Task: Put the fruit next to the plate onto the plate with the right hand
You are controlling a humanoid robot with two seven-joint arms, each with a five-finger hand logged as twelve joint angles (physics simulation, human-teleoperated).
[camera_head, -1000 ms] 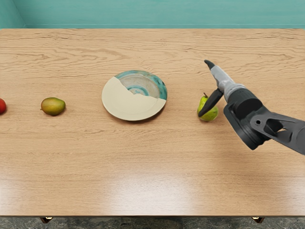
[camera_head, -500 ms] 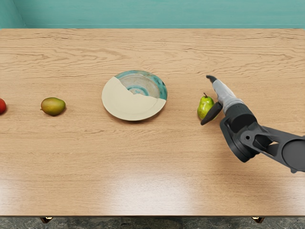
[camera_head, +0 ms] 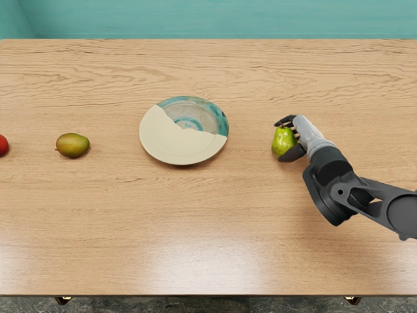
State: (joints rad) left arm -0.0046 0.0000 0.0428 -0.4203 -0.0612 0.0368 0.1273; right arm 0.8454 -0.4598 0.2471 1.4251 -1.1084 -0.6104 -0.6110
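Note:
A green pear (camera_head: 283,141) stands on the table to the right of the cream and teal plate (camera_head: 176,139). My right hand (camera_head: 290,138) reaches in from the right edge and has its dark fingers curled over the pear's top and its thumb under the near side, shut on the fruit. The pear still rests on the wood, apart from the plate. The left arm does not show.
A mango (camera_head: 72,145) lies far left of the plate, and a red fruit (camera_head: 2,145) is cut off by the left edge. The table's far edge meets a teal wall. My right forearm (camera_head: 345,189) crosses the table's right part.
The right hand came down and toward me from above the pear, and its fingers went from straight to curled around the fruit. The pear has barely shifted.

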